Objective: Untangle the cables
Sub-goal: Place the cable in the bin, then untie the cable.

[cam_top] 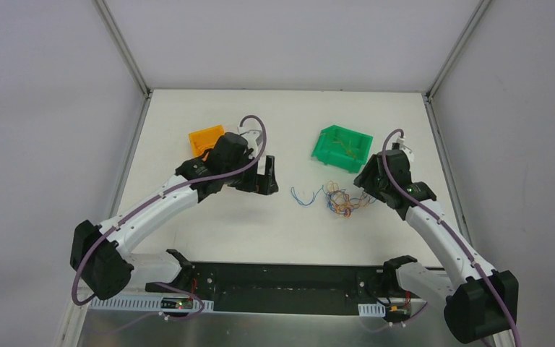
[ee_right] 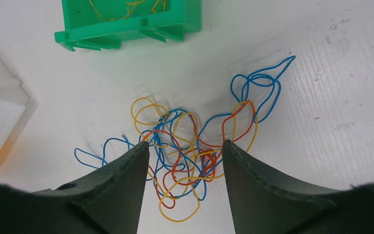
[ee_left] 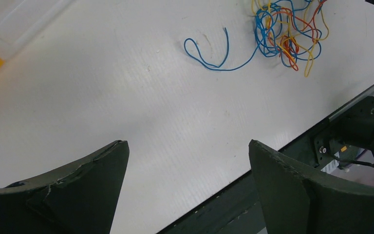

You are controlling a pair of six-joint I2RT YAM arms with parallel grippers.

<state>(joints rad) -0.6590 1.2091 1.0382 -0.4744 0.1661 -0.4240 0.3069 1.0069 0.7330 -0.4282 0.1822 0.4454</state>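
right gripper (ee_right: 185, 144) half spread over the cables (ee_right: 195, 156) so i can grab one, left gripper (ee_left: 187, 142) wide open at their 9 o'clock.

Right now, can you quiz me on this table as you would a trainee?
1. True or false: the green bin holds some wire.
2. Which is over the cables: A left tool, B right tool?
3. The strand trailing from the clump toward the left arm is ____.
Key: 1 true; 2 B; 3 blue.
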